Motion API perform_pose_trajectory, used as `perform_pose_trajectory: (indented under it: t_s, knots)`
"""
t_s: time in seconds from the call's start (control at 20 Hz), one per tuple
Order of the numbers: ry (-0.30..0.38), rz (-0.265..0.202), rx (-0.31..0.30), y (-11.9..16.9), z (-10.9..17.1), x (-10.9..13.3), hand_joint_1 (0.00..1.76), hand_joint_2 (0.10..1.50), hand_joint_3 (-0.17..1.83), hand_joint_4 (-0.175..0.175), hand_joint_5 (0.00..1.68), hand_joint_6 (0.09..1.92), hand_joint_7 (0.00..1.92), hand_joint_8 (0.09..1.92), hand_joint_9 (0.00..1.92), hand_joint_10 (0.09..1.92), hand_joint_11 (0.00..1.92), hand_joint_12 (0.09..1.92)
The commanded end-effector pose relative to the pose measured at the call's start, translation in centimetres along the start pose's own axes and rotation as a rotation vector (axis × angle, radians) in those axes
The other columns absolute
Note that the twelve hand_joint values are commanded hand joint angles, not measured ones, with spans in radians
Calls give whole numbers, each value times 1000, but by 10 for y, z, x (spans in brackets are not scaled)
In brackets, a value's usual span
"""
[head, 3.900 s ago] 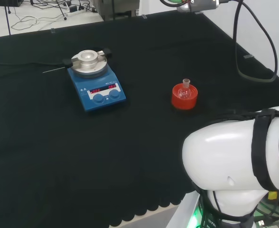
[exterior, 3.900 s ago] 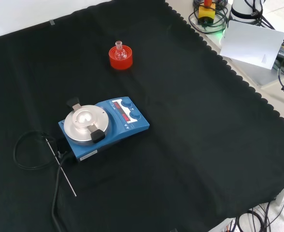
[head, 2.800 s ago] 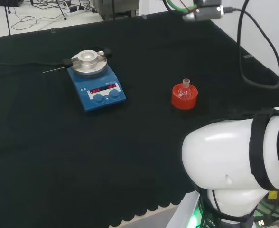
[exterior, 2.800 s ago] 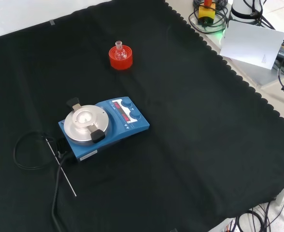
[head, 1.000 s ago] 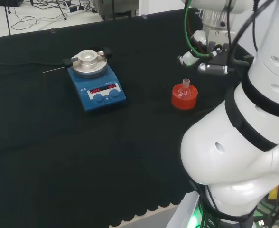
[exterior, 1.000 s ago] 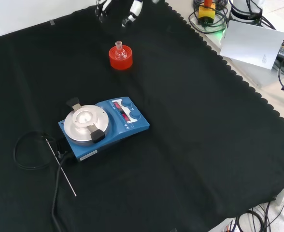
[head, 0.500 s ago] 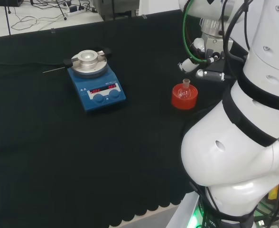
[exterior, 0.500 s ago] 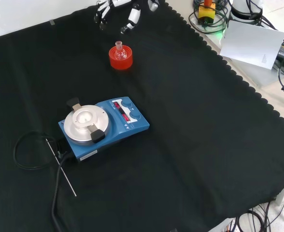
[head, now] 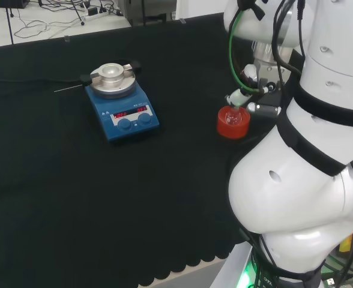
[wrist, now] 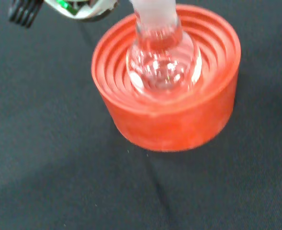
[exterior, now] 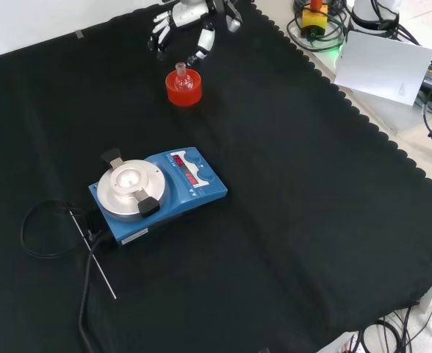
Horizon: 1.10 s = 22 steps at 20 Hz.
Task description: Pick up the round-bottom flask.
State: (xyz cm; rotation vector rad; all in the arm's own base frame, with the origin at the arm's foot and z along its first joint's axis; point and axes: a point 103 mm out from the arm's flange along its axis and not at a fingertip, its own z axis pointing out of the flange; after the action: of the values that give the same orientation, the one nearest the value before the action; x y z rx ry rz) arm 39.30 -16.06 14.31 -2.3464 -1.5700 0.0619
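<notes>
I have the hand (exterior: 190, 26) hovering over the far part of the bench (exterior: 311, 184), close to the cloth's far edge in the front view, with its fingers (exterior: 158, 33) spread and relaxed, grasping nothing. I judge this to be the last stretch of the approach, with the grasp itself not yet begun.

The round-bottom flask (exterior: 181, 76) sits upright in its red ribbed stand (exterior: 183, 90), just below the fingertips in the front view and apart from them. In the head view the hand (head: 242, 96) is right above the stand (head: 233, 123). The stand is there because a round belly cannot rest on flat cloth by itself; the ribs cradle the bulb so the neck points straight up, which gives me the one part worth gripping.

From the wrist view, the clear bulb (wrist: 163, 64) rests in the middle of the stand's (wrist: 174, 122) ribs and the neck rises toward the palm. I read the open fingers as a way to bracket the neck before closing on it.

The blue hotplate stirrer (exterior: 157, 193) stands well apart, nearer the bench's middle, with its thin rod (exterior: 95, 256) and cable (exterior: 43, 235) beside it, out of my way.

My worry is the glass: it is smooth, so a slightly off-centre close could tip it in the stand.
</notes>
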Motion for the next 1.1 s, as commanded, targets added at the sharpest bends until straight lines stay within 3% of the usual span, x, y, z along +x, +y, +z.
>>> perform_pose_trajectory:
  t_s: [0.05,1.1]
  knots:
    - [-1,-1,-14,4,11,-1,843,692,631,-54,579,549,169,691,379,725,16,1447]
    - [-42,8,-31,14,23,-12,886,664,636,-48,625,650,229,706,424,718,68,1428]
